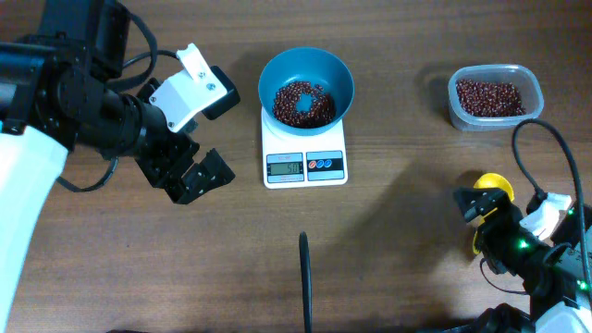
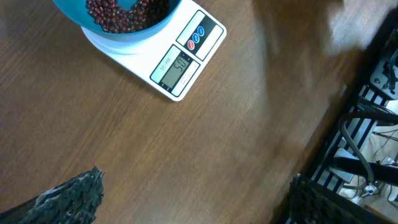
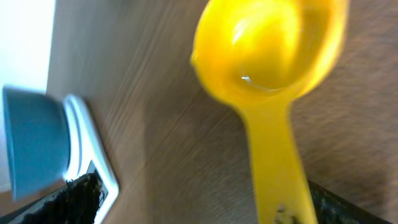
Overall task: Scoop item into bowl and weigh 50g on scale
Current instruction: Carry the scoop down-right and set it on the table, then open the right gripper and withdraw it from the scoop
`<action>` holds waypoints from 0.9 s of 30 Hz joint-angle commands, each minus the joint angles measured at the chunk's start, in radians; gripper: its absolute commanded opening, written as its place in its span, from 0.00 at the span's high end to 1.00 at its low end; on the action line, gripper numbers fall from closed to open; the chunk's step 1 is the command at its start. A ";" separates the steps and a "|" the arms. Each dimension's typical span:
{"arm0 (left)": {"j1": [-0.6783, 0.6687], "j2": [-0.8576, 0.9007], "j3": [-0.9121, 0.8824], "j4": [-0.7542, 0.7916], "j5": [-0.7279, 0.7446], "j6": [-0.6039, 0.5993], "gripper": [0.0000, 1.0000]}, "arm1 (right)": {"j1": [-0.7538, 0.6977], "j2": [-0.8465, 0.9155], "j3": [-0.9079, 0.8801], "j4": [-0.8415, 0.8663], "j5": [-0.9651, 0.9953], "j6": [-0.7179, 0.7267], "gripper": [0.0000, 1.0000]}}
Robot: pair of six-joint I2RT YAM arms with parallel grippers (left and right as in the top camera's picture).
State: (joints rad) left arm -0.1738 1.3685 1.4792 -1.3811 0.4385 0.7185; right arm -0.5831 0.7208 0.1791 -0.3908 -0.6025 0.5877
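Note:
The blue bowl (image 1: 341, 81) stands on the white scale (image 1: 305, 168) at the back centre and holds a heap of reddish-brown beans (image 1: 303, 104). The scale's display reads about 50 in the left wrist view (image 2: 180, 67), where the bowl (image 2: 118, 36) shows at the top. My left gripper (image 1: 197, 176) is open and empty, left of the scale, above bare table (image 2: 193, 211). My right gripper (image 1: 487, 211) is at the front right with its fingers wide apart (image 3: 208, 205). An empty yellow scoop (image 3: 273, 56) lies between them, its handle beside the right finger.
A clear plastic tub (image 1: 495, 95) with more beans stands at the back right. A thin black rod (image 1: 303, 277) lies at the front centre. The table's edge, with cables and a rack beyond it (image 2: 373, 137), shows in the left wrist view.

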 commanded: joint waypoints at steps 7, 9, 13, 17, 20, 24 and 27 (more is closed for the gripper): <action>-0.002 -0.015 0.015 0.000 0.017 0.020 0.01 | -0.007 0.025 0.325 -0.227 0.428 0.083 0.01; -0.002 -0.015 0.015 0.000 0.017 0.020 0.01 | -0.005 0.066 0.414 -0.268 0.414 0.083 0.01; -0.002 -0.015 0.015 0.000 0.017 0.020 0.01 | -0.006 0.087 0.644 -0.280 0.076 -0.015 0.01; -0.002 -0.015 0.015 0.000 0.017 0.020 0.01 | -0.006 0.087 0.817 -0.279 0.027 -0.014 0.01; -0.002 -0.015 0.015 0.000 0.017 0.020 0.01 | -0.006 0.095 0.821 -0.285 0.029 -0.014 0.01; -0.002 -0.015 0.015 0.000 0.017 0.020 0.01 | -0.006 0.101 0.821 -0.509 0.023 -0.016 0.01; -0.002 -0.015 0.015 0.000 0.017 0.020 0.01 | -0.002 0.086 0.821 -0.560 -0.047 -0.209 0.01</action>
State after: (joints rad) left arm -0.1738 1.3685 1.4796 -1.3811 0.4385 0.7185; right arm -0.5858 0.8234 0.9947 -0.9424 -0.5816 0.5434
